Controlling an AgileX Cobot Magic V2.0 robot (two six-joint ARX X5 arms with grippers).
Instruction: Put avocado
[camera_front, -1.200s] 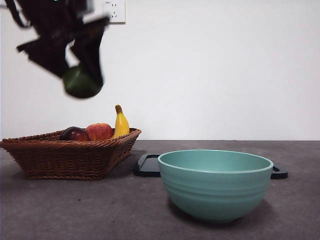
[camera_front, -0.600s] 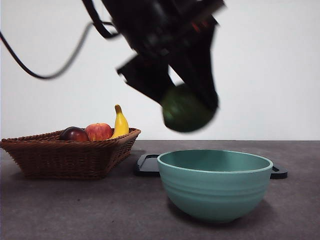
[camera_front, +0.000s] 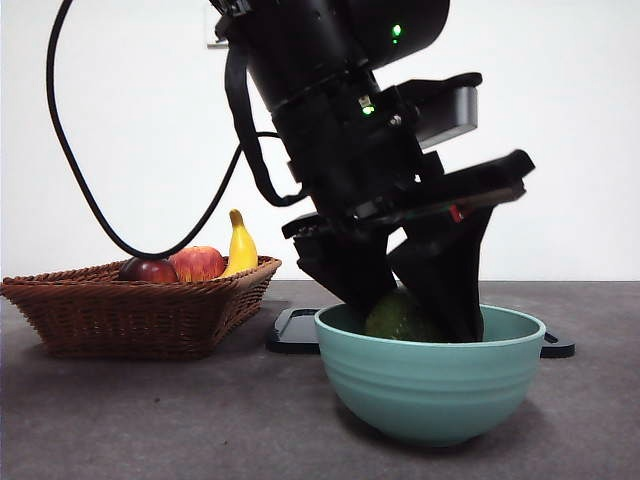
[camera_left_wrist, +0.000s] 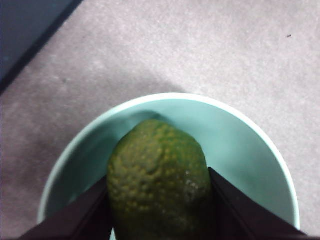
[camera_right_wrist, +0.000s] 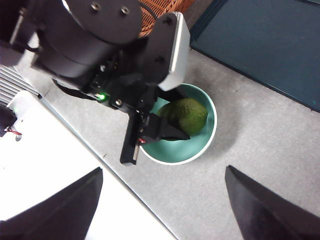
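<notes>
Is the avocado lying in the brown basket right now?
No, the avocado sits inside the green bowl, clamped by the left gripper.

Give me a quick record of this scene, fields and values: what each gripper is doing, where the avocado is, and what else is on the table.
left gripper: lowered into the teal bowl, jaws shut on the avocado
avocado: inside the bowl's rim, still gripped; contact with the bowl's floor cannot be told
right gripper: open, holding nothing, hangs high above the table
wicker basket: holds a maroon fruit, a red apple, a banana
black tray: behind the bowl
</notes>
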